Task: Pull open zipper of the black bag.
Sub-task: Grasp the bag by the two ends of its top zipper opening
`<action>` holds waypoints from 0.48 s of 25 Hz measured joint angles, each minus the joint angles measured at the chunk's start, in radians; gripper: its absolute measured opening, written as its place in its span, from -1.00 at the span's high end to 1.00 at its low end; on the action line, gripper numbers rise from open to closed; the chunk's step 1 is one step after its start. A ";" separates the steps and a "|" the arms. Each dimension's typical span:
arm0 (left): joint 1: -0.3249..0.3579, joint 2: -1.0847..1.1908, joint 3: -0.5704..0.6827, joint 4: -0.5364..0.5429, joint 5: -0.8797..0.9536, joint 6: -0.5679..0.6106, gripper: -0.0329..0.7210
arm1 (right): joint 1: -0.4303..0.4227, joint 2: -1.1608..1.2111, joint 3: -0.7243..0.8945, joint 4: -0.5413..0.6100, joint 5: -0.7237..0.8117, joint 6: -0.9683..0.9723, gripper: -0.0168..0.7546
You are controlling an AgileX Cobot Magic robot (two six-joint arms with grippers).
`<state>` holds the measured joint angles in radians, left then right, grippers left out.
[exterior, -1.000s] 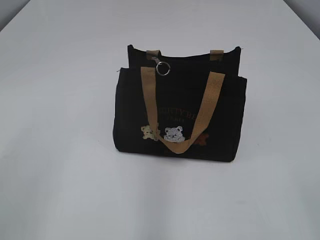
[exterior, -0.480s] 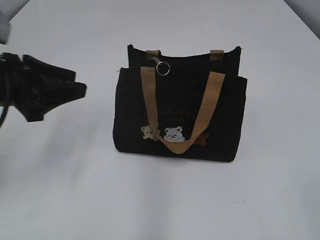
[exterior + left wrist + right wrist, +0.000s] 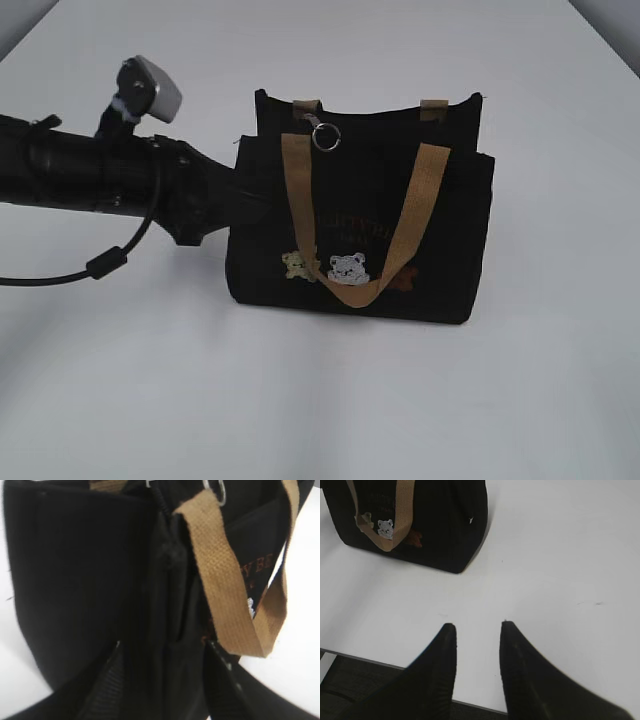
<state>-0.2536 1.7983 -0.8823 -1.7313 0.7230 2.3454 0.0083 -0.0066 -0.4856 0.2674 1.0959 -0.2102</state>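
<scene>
The black bag (image 3: 452, 235) stands upright mid-table, tan handles (image 3: 298, 190) hanging over its bear patches (image 3: 347, 267). The zipper's silver ring pull (image 3: 326, 137) hangs from the top edge, left of centre, and shows at the top of the left wrist view (image 3: 216, 491). My left gripper (image 3: 236, 204) is against the bag's left end, open. Its fingers (image 3: 112, 667) stand on either side of the bag's side fold (image 3: 165, 580). My right gripper (image 3: 477, 626) is open and empty over bare table, well right of the bag (image 3: 445, 525). It is outside the exterior view.
The white table (image 3: 120, 380) stretches all round the bag. Its front edge (image 3: 370, 660) runs just under my right fingers. A loose black cable (image 3: 105, 262) hangs from the left arm over the table.
My left arm has come in from the left edge of the exterior view up to the bag's left end, and its jaws have spread wider. The bag has not moved.
</scene>
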 joint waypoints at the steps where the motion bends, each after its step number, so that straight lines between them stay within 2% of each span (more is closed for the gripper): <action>1: -0.017 0.016 -0.014 0.000 -0.003 0.000 -0.10 | 0.000 0.003 0.000 0.005 0.000 -0.007 0.33; 3: -0.049 0.036 -0.039 -0.001 -0.016 0.000 0.03 | 0.000 0.050 0.000 0.033 -0.001 -0.047 0.33; 6: -0.081 0.055 -0.067 -0.005 -0.049 0.000 0.64 | 0.000 0.193 -0.013 0.117 -0.025 -0.199 0.33; 7: -0.087 0.058 -0.070 -0.005 -0.054 0.001 0.75 | 0.000 0.253 -0.022 0.166 -0.055 -0.262 0.33; 12: -0.093 0.059 -0.073 -0.005 -0.059 0.001 0.74 | 0.000 0.615 -0.080 0.467 -0.308 -0.725 0.33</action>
<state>-0.3467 1.8571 -0.9550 -1.7358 0.6639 2.3465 0.0083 0.6084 -0.5655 0.7347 0.7881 -0.9353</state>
